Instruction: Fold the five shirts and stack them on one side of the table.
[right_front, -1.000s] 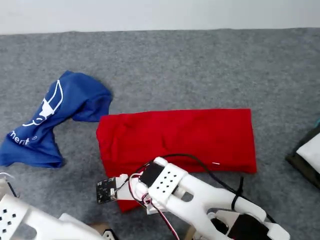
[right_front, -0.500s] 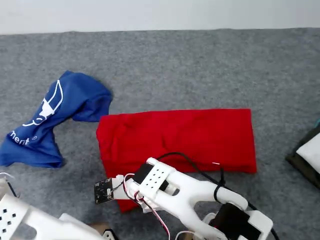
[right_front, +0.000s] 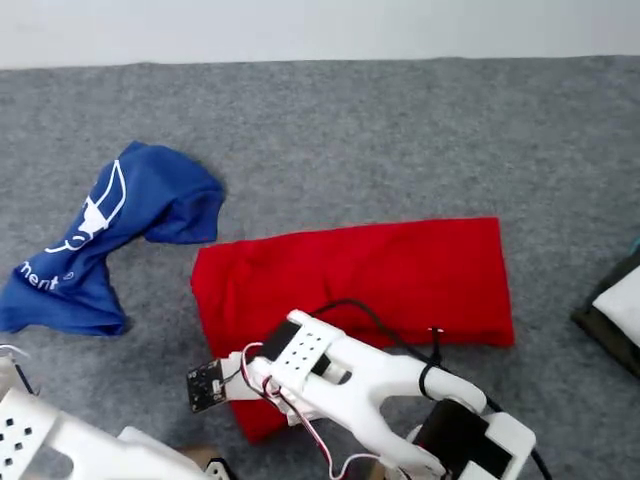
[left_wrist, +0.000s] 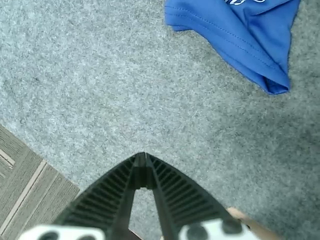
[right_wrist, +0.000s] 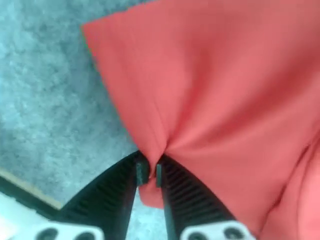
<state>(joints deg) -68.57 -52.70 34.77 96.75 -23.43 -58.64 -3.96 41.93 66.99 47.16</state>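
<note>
The red shirt (right_front: 380, 275) is lying folded into a long band across the middle of the grey table cover (right_front: 400, 130). In the high view its long side is running from 9 o'clock to 3 o'clock. The right arm (right_front: 330, 375) is coming in from 6 o'clock and crossing the shirt's near corner at about 7 o'clock. The right gripper (right_wrist: 148, 175) is pinching a bunched fold of the red cloth near its edge. Its jaws are closed down to a thin slit on the fabric, which is puckering around the tips.

The blue shirt (right_front: 110, 235) is lying crumpled at 9 o'clock from the red one, just beside its far corner. The left gripper (left_wrist: 145, 161) is pointing down at bare grey cover near an edge of the blue shirt, with its jaws pressed together and holding nothing. A dark pile (right_front: 600, 315) with something white on it is sitting at the 3 o'clock edge.
</note>
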